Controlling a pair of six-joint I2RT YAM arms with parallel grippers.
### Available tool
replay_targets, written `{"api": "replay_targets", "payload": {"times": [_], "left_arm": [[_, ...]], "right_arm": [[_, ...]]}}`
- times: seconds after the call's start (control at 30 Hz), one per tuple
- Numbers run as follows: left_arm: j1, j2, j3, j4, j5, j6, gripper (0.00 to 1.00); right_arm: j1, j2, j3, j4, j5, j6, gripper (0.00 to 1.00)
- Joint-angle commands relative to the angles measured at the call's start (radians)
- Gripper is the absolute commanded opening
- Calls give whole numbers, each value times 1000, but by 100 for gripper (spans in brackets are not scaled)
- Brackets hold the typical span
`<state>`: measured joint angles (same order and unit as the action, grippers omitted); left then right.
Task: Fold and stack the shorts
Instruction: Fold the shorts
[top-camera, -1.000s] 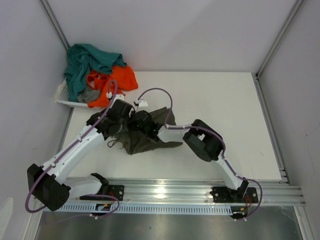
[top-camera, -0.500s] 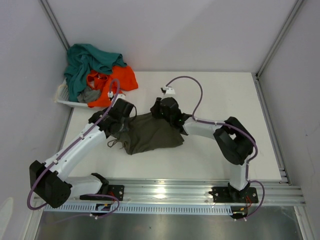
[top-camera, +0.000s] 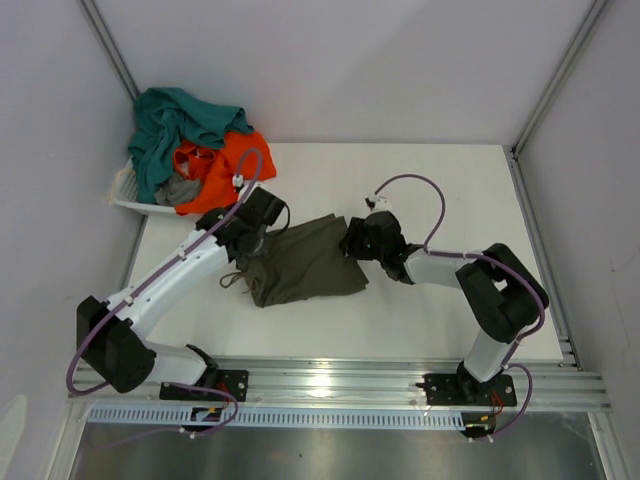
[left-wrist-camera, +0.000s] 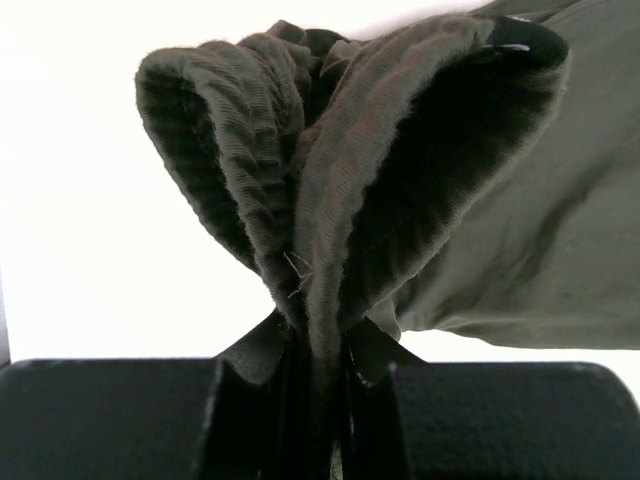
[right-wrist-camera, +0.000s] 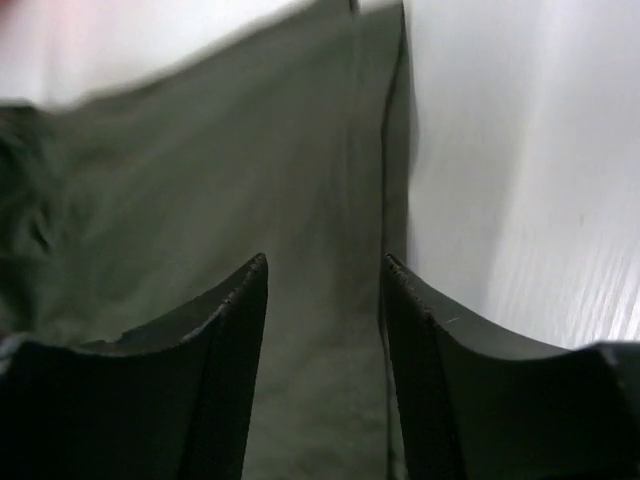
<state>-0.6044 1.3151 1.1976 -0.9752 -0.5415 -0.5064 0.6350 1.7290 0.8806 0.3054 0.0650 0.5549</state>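
One pair is out for folding in the top view: the olive shorts (top-camera: 305, 265) lie roughly flat at mid-table, between the left gripper (top-camera: 255, 232) at their far left corner and the right gripper (top-camera: 352, 240) at their right edge. Three further colours of cloth are heaped in and over one white basket (top-camera: 125, 197) at the far left corner of the table (top-camera: 450, 200): teal shorts (top-camera: 165, 125), orange shorts (top-camera: 235, 155) and grey shorts (top-camera: 178, 190); whether each colour is a single pair cannot be told. No folded stack is visible anywhere, so the task is judged to be at an early stage, with the first pair being laid out and every other pair yet to be taken. In the left wrist view, one gripper (left-wrist-camera: 315, 400) is clenched on a bunched fold of the olive shorts (left-wrist-camera: 440, 200), which rises in ridged loops from the closed jaws. In the right wrist view, the two jaws of the gripper (right-wrist-camera: 322, 320) stand apart and grasp nothing; the olive cloth (right-wrist-camera: 250, 180) lies flat beneath them, its right edge running beside bare table (right-wrist-camera: 500, 200)
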Motion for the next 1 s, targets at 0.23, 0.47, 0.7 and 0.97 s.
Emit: {"api": "replay_targets", "payload": {"times": [0.23,0.47,0.7,0.97], "left_arm": [[-69,180,187,-77,-112,-30,0],[-107,254,280,-146,-144,-63,0],[-187,352,422,-269,-207,-87,0],[-261,450,520,-329,-261,-110,0]], "right_arm": [[-11,21,-89,47,-53,-3,50],[-1,73,-109,73,-53,22,44],[55,103,-104,90,-34,45,41],[112,144,-66,71,21,69,40]]}}
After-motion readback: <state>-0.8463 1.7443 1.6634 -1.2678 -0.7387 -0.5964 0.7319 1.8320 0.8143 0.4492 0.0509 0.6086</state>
